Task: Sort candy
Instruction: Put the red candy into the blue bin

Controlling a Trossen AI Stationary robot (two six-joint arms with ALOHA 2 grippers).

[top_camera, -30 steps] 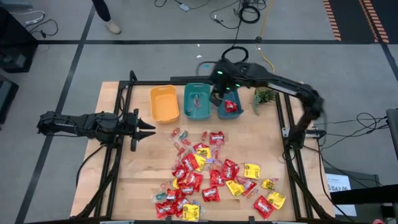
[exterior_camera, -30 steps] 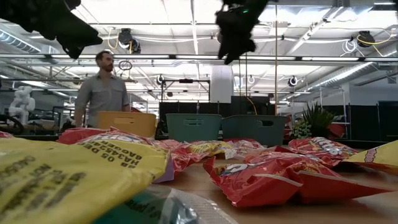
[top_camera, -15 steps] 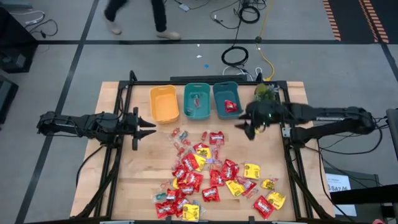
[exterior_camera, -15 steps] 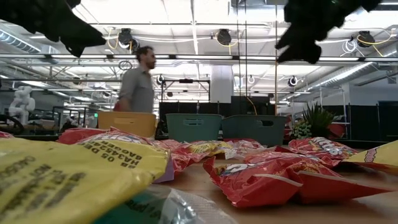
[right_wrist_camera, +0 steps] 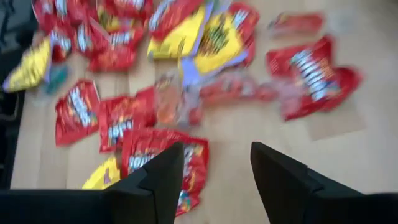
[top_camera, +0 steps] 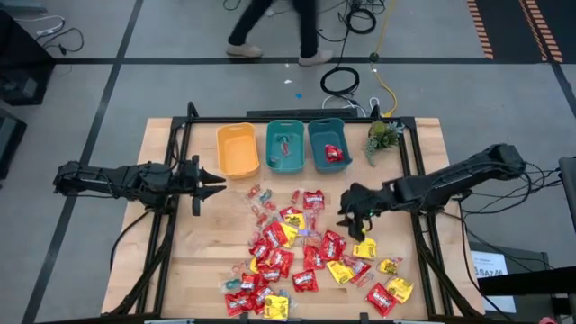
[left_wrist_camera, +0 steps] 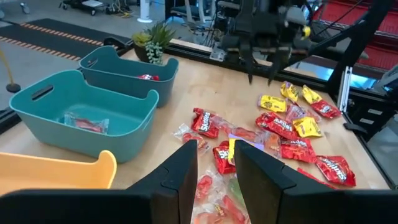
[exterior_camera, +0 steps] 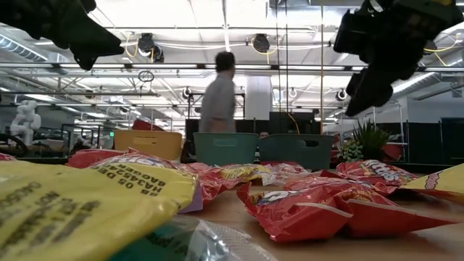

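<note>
The light wooden table (top_camera: 207,252) takes up most of the high view, with a black frame round it. Along the far edge sit three plastic bins in a row: a yellow bin (top_camera: 238,149) on the left, a teal bin (top_camera: 285,146) in the middle with a small clear-wrapped piece in it, and a darker teal bin (top_camera: 328,144) on the right holding one red packet. A small green plant (top_camera: 382,137) stands just right of that last bin.

The candy (top_camera: 306,252) – glossy red packets, yellow packets and some tiny clear-wrapped bits – is scattered over the middle and near part of the table, well apart from the bins.

The right gripper (top_camera: 347,212) reaches in from the right side and hangs over the far right edge of the pile, above the packets rather than touching them. Its own wrist view looks down between two spread fingers (right_wrist_camera: 152,180) at red and yellow packets on the wood, nothing held between them – so parted and empty.

The left gripper (top_camera: 219,183) waits over bare wood at the left, near the yellow bin and left of the pile. Its fingers (left_wrist_camera: 177,180) stand part-way apart with nothing in them.

Beyond the table a person (exterior_camera: 219,101) is walking past on the floor.
</note>
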